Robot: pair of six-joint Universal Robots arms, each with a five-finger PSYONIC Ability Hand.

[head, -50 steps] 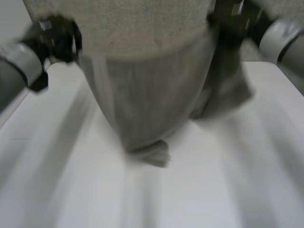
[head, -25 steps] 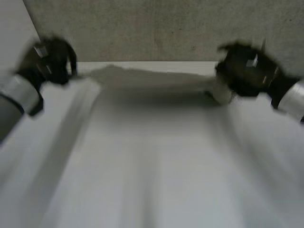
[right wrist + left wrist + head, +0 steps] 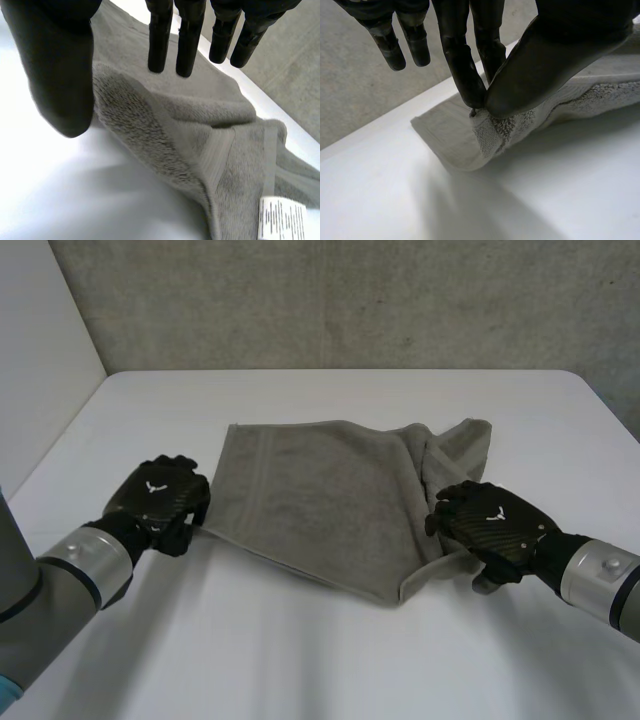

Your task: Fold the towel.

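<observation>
Two black hands sit at the near side of a white table (image 3: 330,660), one at each end of a cloth. At the left, the robot's left hand (image 3: 160,500), at the end of a grey arm, is at the near left corner of a grey-beige terry towel (image 3: 320,495). Its wrist view shows that corner clamped between the thumb and the tip of a finger (image 3: 465,75), the fabric bunched and raised a little off the tabletop, while the other fingers hang straight and free of the cloth.

From that corner the towel lies spread across the middle of the table, mostly flat, with a woven band running along its left side. Toward the right it rumples: a flap is turned over on itself, and the far right corner is twisted. Behind the table stands a rough grey concrete wall (image 3: 350,300).

At the right, the right hand (image 3: 490,523) rests at the towel's near right edge, where the cloth is doubled. In its wrist view the fingers (image 3: 160,40) are straight over the thick folded edge and the thumb (image 3: 62,75) stands apart from them beside that edge, so the hand is spread and pinches nothing. A white printed label (image 3: 282,217) shows on the towel just beyond the fold.
</observation>
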